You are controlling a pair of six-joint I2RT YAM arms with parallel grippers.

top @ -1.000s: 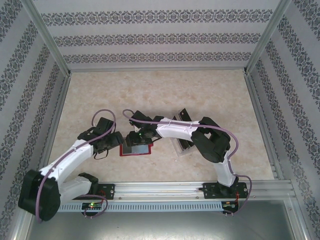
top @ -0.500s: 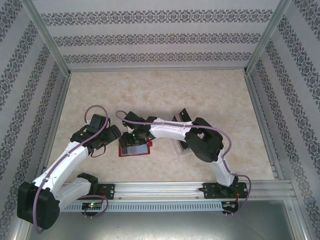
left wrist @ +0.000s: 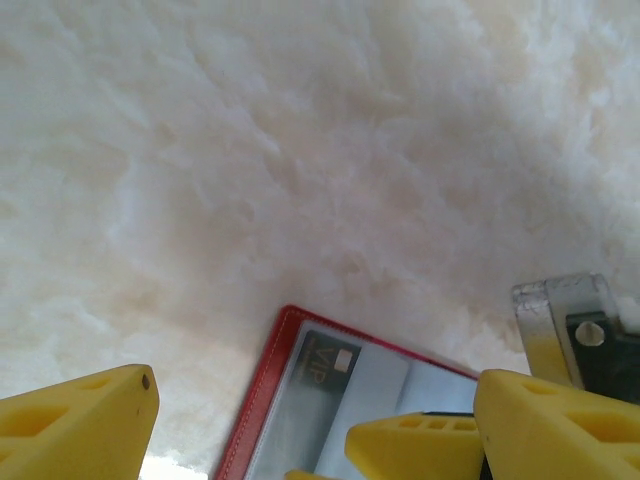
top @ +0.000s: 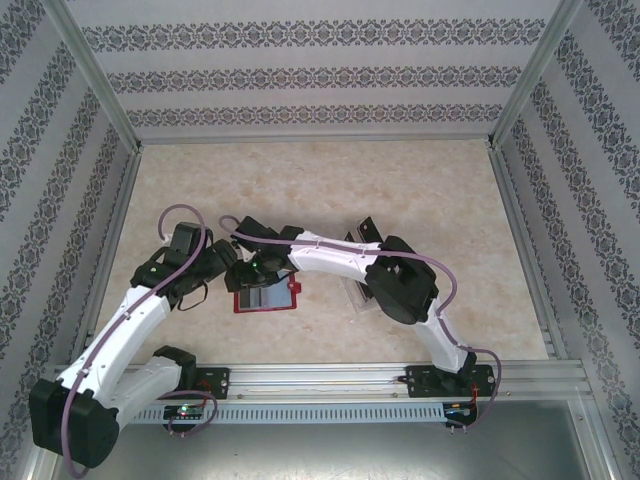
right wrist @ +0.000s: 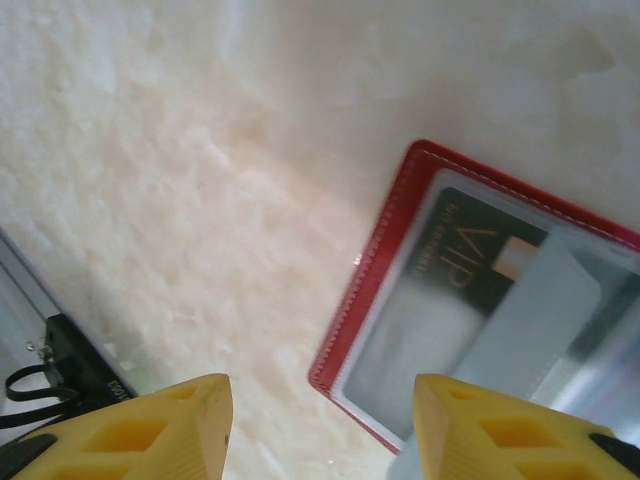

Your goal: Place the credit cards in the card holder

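Just below the right gripper (right wrist: 320, 390), half open and empty, lies the red card holder (right wrist: 362, 290), one credit card (right wrist: 470, 250) pocketed; the left gripper (left wrist: 315, 400), likewise open and empty, crowds close, so the two may collide and shove it

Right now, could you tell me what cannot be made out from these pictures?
Top view: the right arm covers most of the clear tray; its contents are hidden.
Wrist views: frame edges cut off the card holder; how many cards it holds is unclear.
Credit card small print: blurred.
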